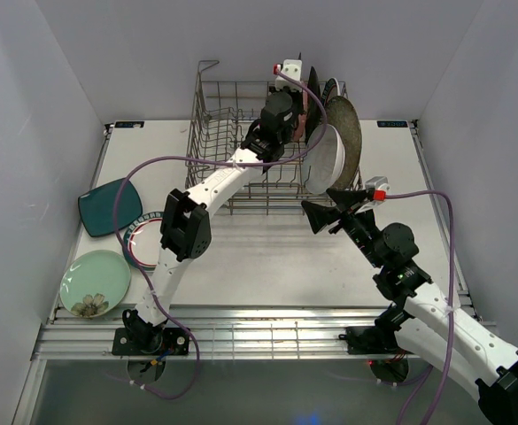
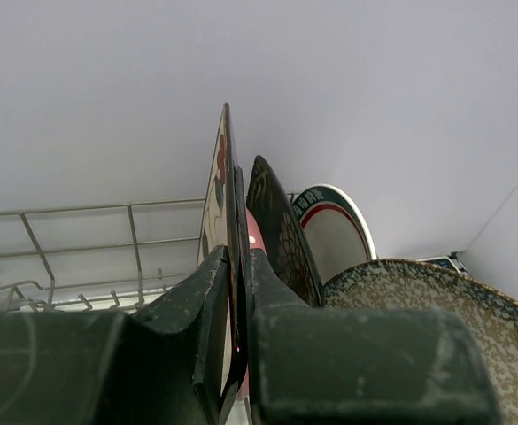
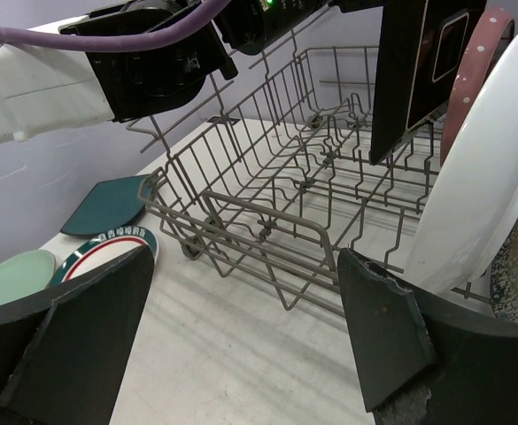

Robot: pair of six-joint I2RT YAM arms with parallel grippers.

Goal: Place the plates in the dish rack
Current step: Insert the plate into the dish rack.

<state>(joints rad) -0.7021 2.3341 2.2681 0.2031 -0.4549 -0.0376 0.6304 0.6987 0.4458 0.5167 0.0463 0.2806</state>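
Note:
The grey wire dish rack (image 1: 232,142) stands at the back of the table. My left gripper (image 1: 296,104) reaches over its right half, shut on a square plate (image 2: 226,168) held upright on edge, cream floral on one face and dark on the back (image 3: 418,71). Right of it stand a black patterned plate (image 2: 281,230), a pink dotted plate (image 3: 471,80), a white oval plate (image 1: 328,159) and a speckled grey plate (image 1: 351,133). My right gripper (image 1: 329,214) hovers open and empty above the table just in front of the rack's near right corner.
On the table left of the rack lie a teal square plate (image 1: 108,205), a teal-rimmed round plate (image 1: 142,237) and a pale green plate (image 1: 95,282). White walls close in three sides. The left arm (image 1: 210,186) crosses the rack's near rim.

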